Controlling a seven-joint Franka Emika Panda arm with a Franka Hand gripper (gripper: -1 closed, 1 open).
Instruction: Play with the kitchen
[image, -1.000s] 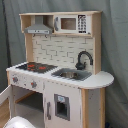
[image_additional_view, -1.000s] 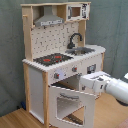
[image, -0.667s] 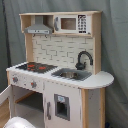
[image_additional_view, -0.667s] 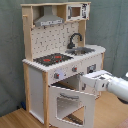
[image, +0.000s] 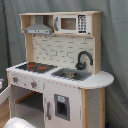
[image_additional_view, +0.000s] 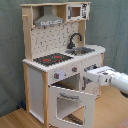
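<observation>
Kitchen (image_additional_view: 60, 60) stands against the curtain, oven door (image_additional_view: 70, 102) swung open. Arm (image_additional_view: 112, 80) is just right of it; grip state unreadable. Risk: arm knocking the open door.

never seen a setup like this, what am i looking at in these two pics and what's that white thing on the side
Both pictures show the same toy play kitchen, filmed by two cameras that stand off the robot and see it from different sides.

The kitchen is white and light wood. On its counter are a black hob with red rings and a grey sink with a black faucet. Above are a hood and a microwave.

The white thing at the second exterior view's right is the robot arm, a Franka Panda, reaching in towards the front of the kitchen. Below it, the oven door hangs open. The arm's tip is hard to make out, so I cannot tell whether it holds anything. The first exterior view shows only a pale shape at its bottom left corner, too unclear to identify.
</observation>
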